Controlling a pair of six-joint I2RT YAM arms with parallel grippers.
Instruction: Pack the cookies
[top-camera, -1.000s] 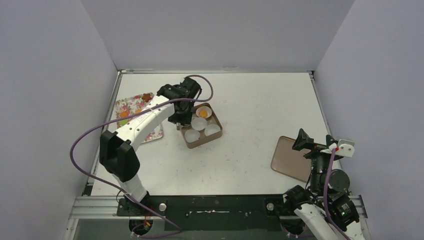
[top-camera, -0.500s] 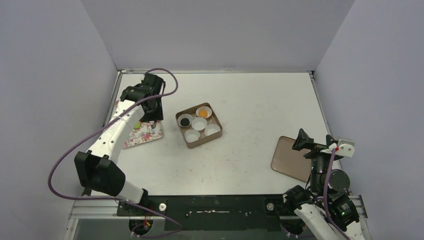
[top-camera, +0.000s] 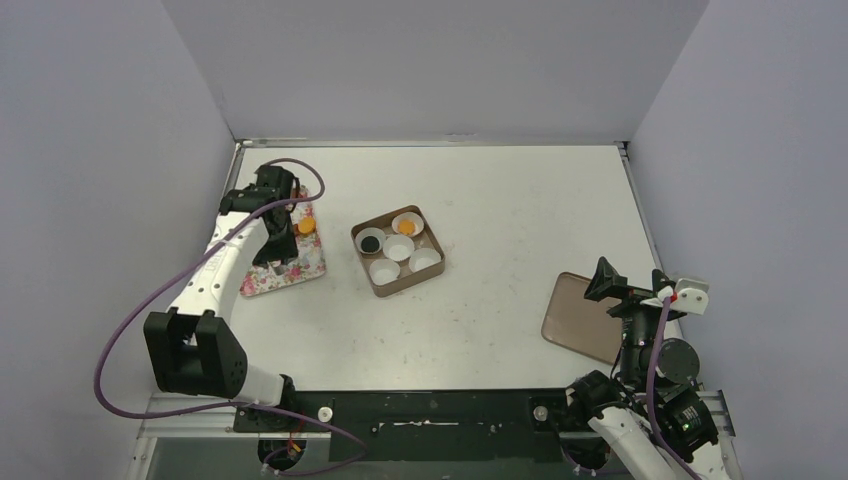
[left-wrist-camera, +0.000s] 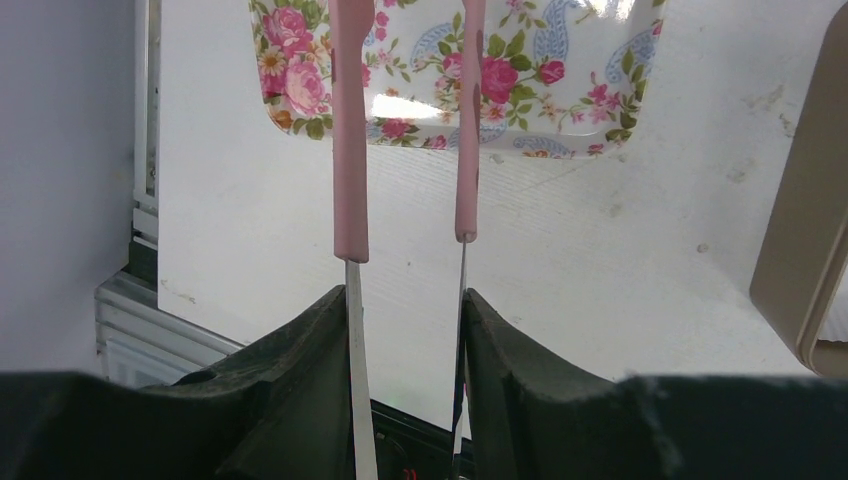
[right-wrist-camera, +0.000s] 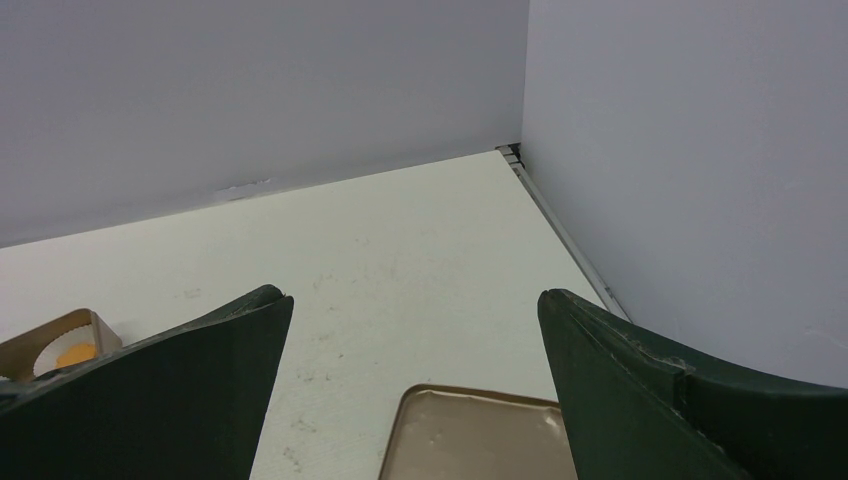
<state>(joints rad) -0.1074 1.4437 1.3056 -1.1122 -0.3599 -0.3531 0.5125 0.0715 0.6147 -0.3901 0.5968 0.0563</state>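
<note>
While the left gripper (left-wrist-camera: 405, 295) hangs over the floral tray (left-wrist-camera: 560, 110), its dark fingers (left-wrist-camera: 300, 370) sit partly closed, pressing from outside on the two metal legs of the tweezers (left-wrist-camera: 350, 150).

- Tweezers: the pink sleeves stand apart, with nothing in the gap as far as it shows. The tips run off the top of the wrist view, so I cannot tell whether they pinch anything.
- From above: one orange cookie (top-camera: 306, 226) lies on the tray just right of these fingers.
- Box (top-camera: 398, 288): further right, well apart from the fingers. It holds white cups (top-camera: 425, 260), with a dark cookie (top-camera: 371, 241) in one and a second orange cookie (top-camera: 407, 227) in another.
- Right gripper (right-wrist-camera: 415, 296): fingers spread fully and holding nothing.
- Brown lid (right-wrist-camera: 480, 435): lies flat just ahead of the right fingers, between them. The box is well off to their left.
</note>
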